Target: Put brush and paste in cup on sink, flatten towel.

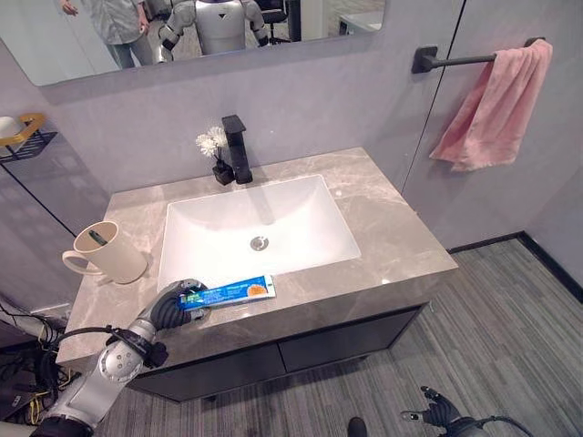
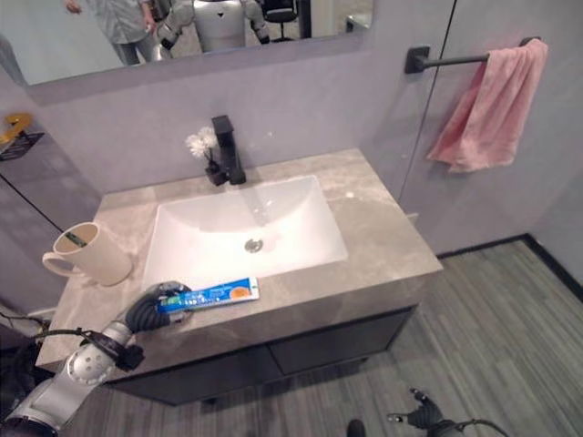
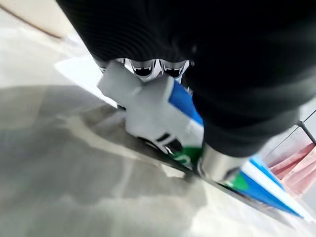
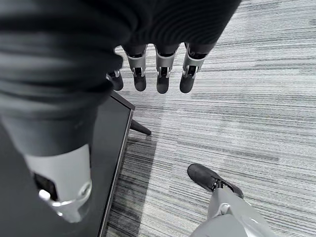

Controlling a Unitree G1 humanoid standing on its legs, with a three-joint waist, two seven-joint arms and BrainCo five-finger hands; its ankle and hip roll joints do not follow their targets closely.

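A blue, white and green toothpaste tube (image 1: 232, 291) lies along the counter's front edge, before the white sink basin (image 1: 255, 232). My left hand (image 1: 173, 305) is closing on its left end; in the left wrist view the fingers and thumb (image 3: 217, 165) are around the paste (image 3: 168, 113). A beige cup (image 1: 109, 250) stands at the counter's left with a dark-green brush (image 1: 97, 237) inside. A pink towel (image 1: 496, 105) hangs bunched on the wall bar at the right. My right hand (image 1: 437, 411) hangs low over the floor, its fingers (image 4: 163, 74) relaxed.
A black tap (image 1: 237, 148) and a small vase of white flowers (image 1: 217, 150) stand behind the basin. The grey marble counter (image 1: 392, 237) is bare right of the basin. A wire shelf (image 1: 23, 137) is on the left wall. A person shows in the mirror (image 1: 114, 23).
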